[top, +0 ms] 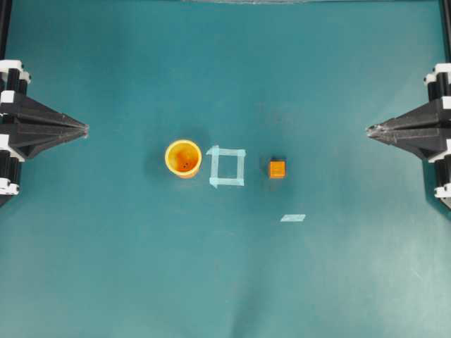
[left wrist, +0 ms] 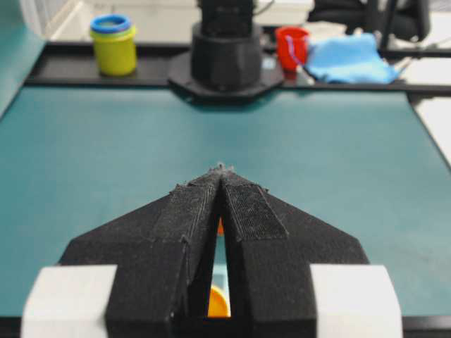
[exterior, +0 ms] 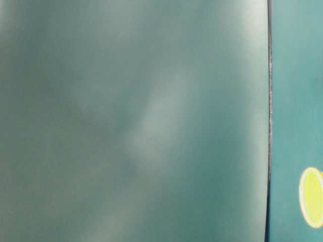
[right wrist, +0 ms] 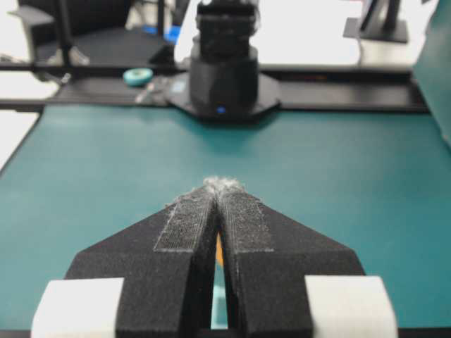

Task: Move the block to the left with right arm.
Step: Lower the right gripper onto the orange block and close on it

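The block (top: 277, 169), a small orange cube, lies on the teal table right of a square outline of pale tape (top: 227, 167). An orange-yellow cup (top: 183, 158) stands upright left of that square. My right gripper (top: 370, 129) is shut and empty at the right edge, well away from the block, its tips pointing left. In its wrist view the right gripper (right wrist: 223, 184) shows tips pressed together, with a sliver of orange behind the gap. My left gripper (top: 85, 129) rests shut at the left edge; in the left wrist view the left gripper (left wrist: 222, 170) has tips that meet.
A loose strip of pale tape (top: 292, 217) lies in front of the block. The opposite arm's base (right wrist: 224, 70) stands at the far table edge. Beyond the table sit a yellow tub with blue lid (left wrist: 113, 44), a red cup (left wrist: 291, 44) and a blue cloth (left wrist: 349, 59).
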